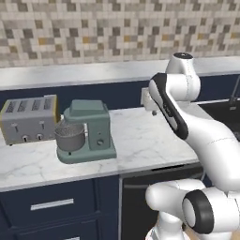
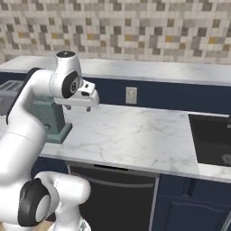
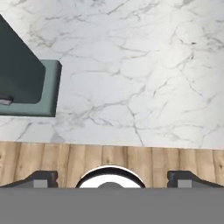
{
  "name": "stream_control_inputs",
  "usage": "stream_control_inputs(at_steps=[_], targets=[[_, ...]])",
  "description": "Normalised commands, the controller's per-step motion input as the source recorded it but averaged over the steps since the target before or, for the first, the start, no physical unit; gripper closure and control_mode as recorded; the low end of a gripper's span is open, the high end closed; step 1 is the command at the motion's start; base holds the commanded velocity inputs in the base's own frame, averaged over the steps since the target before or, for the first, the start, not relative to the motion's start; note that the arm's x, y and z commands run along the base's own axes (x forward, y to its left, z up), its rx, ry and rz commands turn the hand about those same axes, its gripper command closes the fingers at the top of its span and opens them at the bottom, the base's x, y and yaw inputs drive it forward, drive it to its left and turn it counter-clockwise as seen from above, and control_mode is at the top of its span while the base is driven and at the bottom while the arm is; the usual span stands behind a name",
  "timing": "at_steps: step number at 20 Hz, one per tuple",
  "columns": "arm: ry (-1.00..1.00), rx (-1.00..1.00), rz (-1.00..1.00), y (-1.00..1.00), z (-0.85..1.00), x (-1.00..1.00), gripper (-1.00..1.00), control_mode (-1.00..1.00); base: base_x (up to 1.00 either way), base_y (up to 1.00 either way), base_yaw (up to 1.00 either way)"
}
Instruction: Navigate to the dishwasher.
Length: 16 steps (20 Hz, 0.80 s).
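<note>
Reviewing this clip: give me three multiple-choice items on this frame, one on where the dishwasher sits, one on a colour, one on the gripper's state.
1. Where is the dishwasher?
A. Under the marble counter, directly ahead of the base
B. On top of the counter
C. Hung on the tiled wall

2. What colour is the stand mixer?
A. Red
B. Pale green
C. Yellow

3. How is the gripper?
A. Shut on the toaster
B. Shut on a cup
C. Open, holding nothing

Answers: 1 A, its dark front with a thin bar handle sits below the counter edge in both base views. 2 B, its body and base are pale green beside the silver toaster. 3 C, the hand view shows the fingertips wide apart over bare marble.
</note>
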Motion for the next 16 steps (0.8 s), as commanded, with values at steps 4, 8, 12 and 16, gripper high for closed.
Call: stream_control_inputs(at_steps=[4,8,12,16], targets=[[0.00,0.00,0.00,0.00,0.00,0.00,-1.00,1.00,0.59,-0.11,0.00],[0.00,0.00,0.00,0.00,0.00,0.00,-1.00,1.00,0.64,-0.06,0.00],[0.00,0.00,0.00,0.00,0.00,0.00,-1.00,1.00,0.73,-0.08,0.00],[0.00,0.00,0.00,0.00,0.00,0.00,-1.00,1.00,0.79,-0.14,0.08]])
